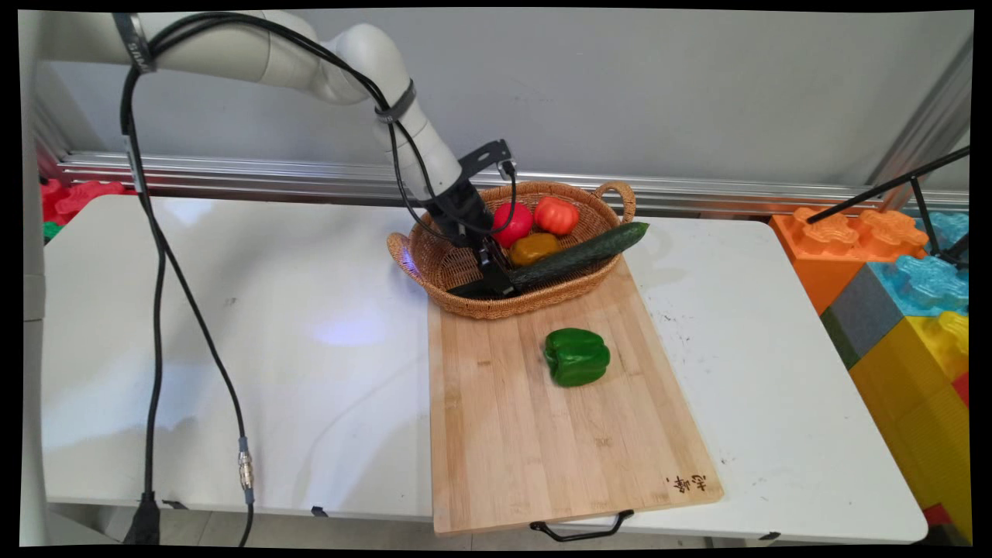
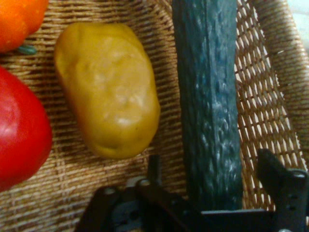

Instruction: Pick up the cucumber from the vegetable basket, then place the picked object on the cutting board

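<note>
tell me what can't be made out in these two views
- Gripper: in the hand view its fingers flank the cucumber; contact cannot be told. In the main view the fingertips are too dark and small.
- Cucumber's near end: hidden by the gripper in the hand view.
- Red fruit and orange fruit: cut off by the hand view's edges.
- Basket floor: partly covered by the arm in the main view.

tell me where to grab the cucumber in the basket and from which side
Grip the cucumber low on its shaft, near the end lying inside the wicker basket, coming from above with the fingers across its narrow width. It lies slanted, its far end over the rim, and the potato sits clear of it.
</note>
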{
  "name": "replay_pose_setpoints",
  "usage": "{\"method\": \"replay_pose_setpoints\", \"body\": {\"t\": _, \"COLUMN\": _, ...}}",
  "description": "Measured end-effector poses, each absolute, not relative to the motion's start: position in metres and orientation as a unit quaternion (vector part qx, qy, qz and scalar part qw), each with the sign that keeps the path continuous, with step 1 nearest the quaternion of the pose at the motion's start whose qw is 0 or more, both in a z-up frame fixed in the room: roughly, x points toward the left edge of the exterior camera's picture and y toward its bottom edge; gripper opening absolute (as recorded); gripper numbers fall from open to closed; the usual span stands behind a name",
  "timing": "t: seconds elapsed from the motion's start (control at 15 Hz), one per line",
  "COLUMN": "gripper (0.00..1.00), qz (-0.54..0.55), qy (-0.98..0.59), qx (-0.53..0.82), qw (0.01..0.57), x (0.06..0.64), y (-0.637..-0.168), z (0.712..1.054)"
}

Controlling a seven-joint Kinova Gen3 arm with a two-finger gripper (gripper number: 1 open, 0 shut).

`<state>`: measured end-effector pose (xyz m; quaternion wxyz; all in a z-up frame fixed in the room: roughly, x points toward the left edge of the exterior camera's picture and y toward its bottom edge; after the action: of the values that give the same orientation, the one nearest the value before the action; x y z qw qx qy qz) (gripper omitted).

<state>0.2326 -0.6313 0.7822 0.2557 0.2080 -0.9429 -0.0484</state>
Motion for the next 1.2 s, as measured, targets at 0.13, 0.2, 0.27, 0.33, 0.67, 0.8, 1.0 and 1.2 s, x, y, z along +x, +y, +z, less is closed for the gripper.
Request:
{"method": "replay_pose_setpoints", "body": {"t": 0.13, "gripper": 0.00, "qz": -0.050, "qy": -0.943, "qx": 0.203, "qw": 0.257, "x": 0.230, "y": -0.631, "z": 0.780}}
{"method": "replay_pose_setpoints", "body": {"t": 0.2, "gripper": 0.00, "qz": -0.050, "qy": -0.943, "qx": 0.201, "qw": 0.259, "x": 0.229, "y": -0.630, "z": 0.780}}
{"method": "replay_pose_setpoints", "body": {"t": 0.27, "gripper": 0.00, "qz": -0.050, "qy": -0.943, "qx": 0.200, "qw": 0.260, "x": 0.228, "y": -0.629, "z": 0.779}}
{"method": "replay_pose_setpoints", "body": {"t": 0.33, "gripper": 0.00, "qz": -0.049, "qy": -0.943, "qx": 0.199, "qw": 0.261, "x": 0.227, "y": -0.628, "z": 0.780}}
{"method": "replay_pose_setpoints", "body": {"t": 0.67, "gripper": 0.00, "qz": -0.040, "qy": -0.938, "qx": 0.198, "qw": 0.280, "x": 0.224, "y": -0.615, "z": 0.800}}
{"method": "replay_pose_setpoints", "body": {"t": 0.8, "gripper": 0.00, "qz": -0.028, "qy": -0.936, "qx": 0.197, "qw": 0.290, "x": 0.224, "y": -0.610, "z": 0.815}}
{"method": "replay_pose_setpoints", "body": {"t": 1.0, "gripper": 0.00, "qz": 0.001, "qy": -0.932, "qx": 0.192, "qw": 0.306, "x": 0.221, "y": -0.601, "z": 0.846}}
{"method": "replay_pose_setpoints", "body": {"t": 1.2, "gripper": 0.00, "qz": 0.032, "qy": -0.927, "qx": 0.182, "qw": 0.325, "x": 0.211, "y": -0.587, "z": 0.884}}
